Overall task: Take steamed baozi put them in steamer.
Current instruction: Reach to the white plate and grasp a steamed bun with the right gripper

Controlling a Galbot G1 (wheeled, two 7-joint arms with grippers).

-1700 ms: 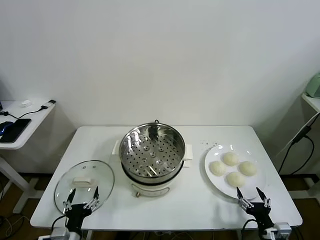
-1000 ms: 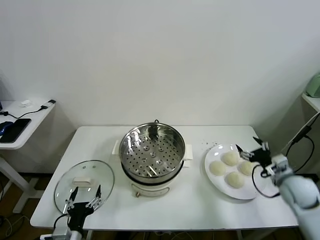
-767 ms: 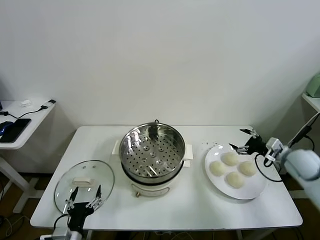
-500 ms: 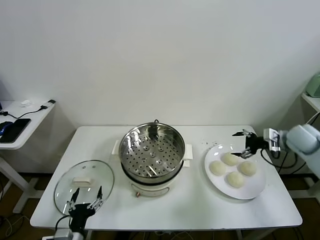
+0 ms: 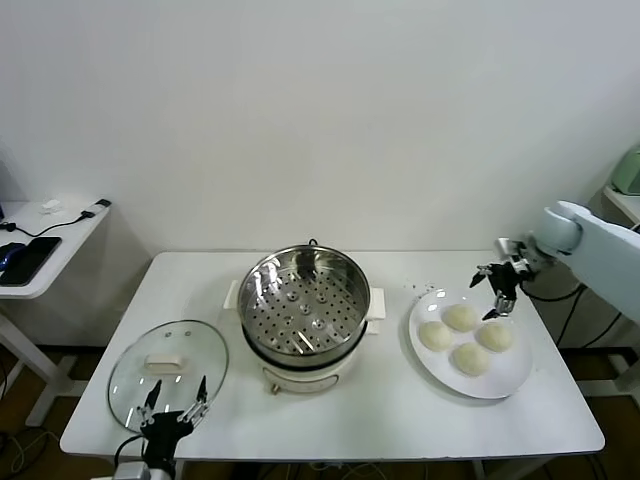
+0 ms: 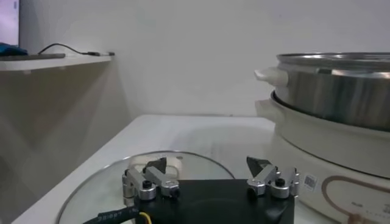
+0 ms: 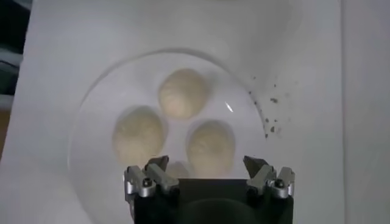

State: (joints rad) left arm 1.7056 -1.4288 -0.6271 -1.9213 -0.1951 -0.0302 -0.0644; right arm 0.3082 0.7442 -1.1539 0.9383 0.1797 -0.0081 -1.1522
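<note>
Four cream-white baozi [image 5: 460, 317] lie on a white plate [image 5: 510, 376] at the table's right. My right gripper [image 5: 492, 290] is open and empty, hovering over the plate's back edge, above the rear baozi. In the right wrist view the gripper [image 7: 206, 167] looks down on three baozi [image 7: 183, 92]; the fourth is mostly hidden under it. The steel steamer [image 5: 305, 305] stands open at the table's middle, its perforated tray bare. My left gripper [image 5: 172, 410] is open and empty at the front left table edge; in its own view the gripper [image 6: 207, 167] sits by the glass lid.
The glass lid [image 5: 168, 365] with a white handle lies left of the steamer, whose steel pot [image 6: 332, 85] shows in the left wrist view. A side table [image 5: 40, 245] stands at far left. A black cable [image 5: 598, 272] hangs at the right. Crumbs [image 7: 271, 115] lie beside the plate.
My right arm rose from the front table edge, swung round the plate's right side and now holds the open gripper over the plate's back. The left gripper barely moved.
</note>
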